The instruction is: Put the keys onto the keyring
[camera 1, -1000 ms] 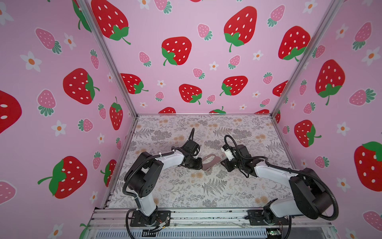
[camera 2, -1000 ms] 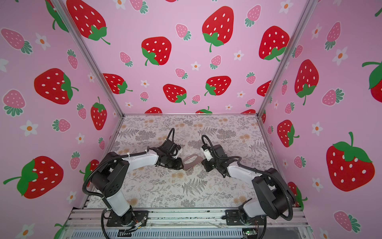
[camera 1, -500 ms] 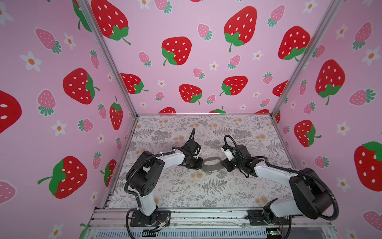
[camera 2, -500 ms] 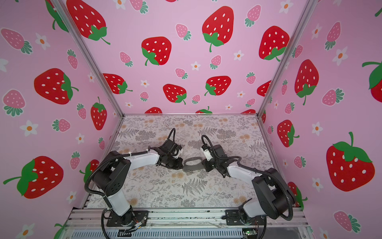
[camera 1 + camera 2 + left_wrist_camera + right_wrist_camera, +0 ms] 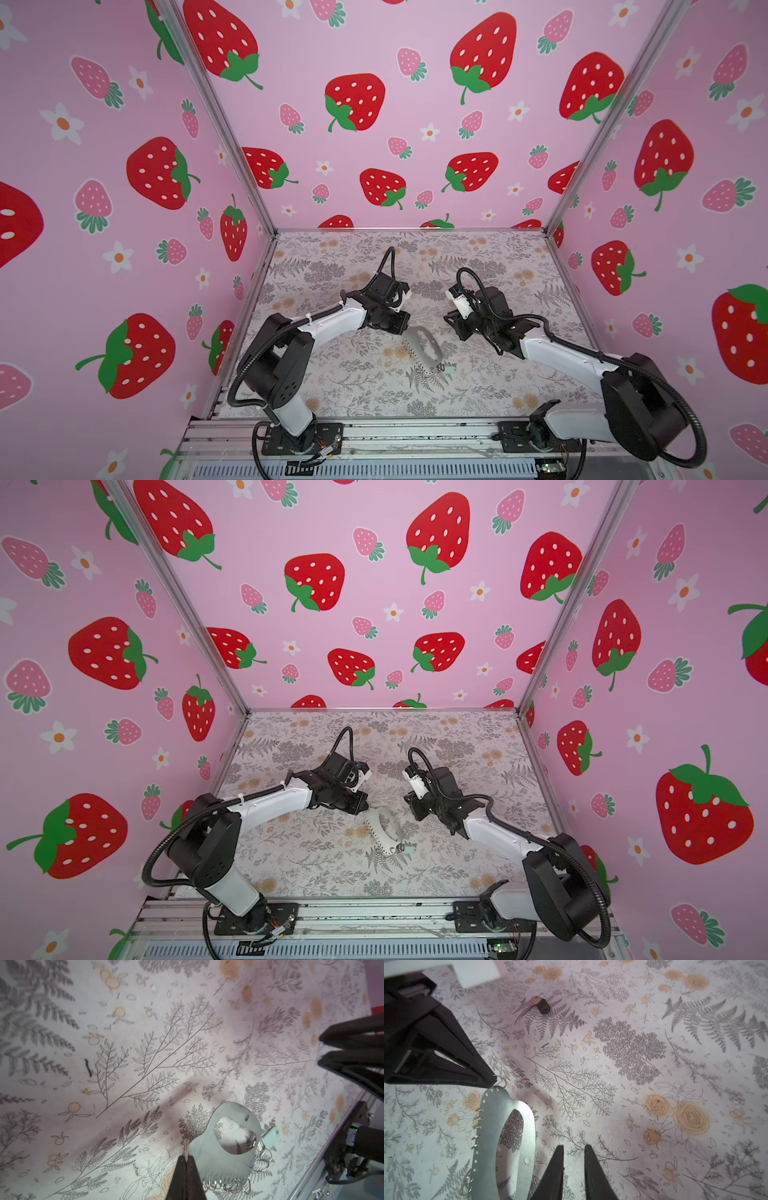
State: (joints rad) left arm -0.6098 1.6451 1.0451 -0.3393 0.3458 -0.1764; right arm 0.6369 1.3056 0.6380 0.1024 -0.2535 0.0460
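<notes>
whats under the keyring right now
Through the keyring's big oval cutout only the floral cloth shows. The solid metal around the cutout covers the rest of the cloth, so anything lying beneath it cannot be seen.

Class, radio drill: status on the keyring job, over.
Left gripper shut on keyring, pinching an end ring. Right gripper open, empty. Black-headed key loose on mat. No obstruction seen.
</notes>
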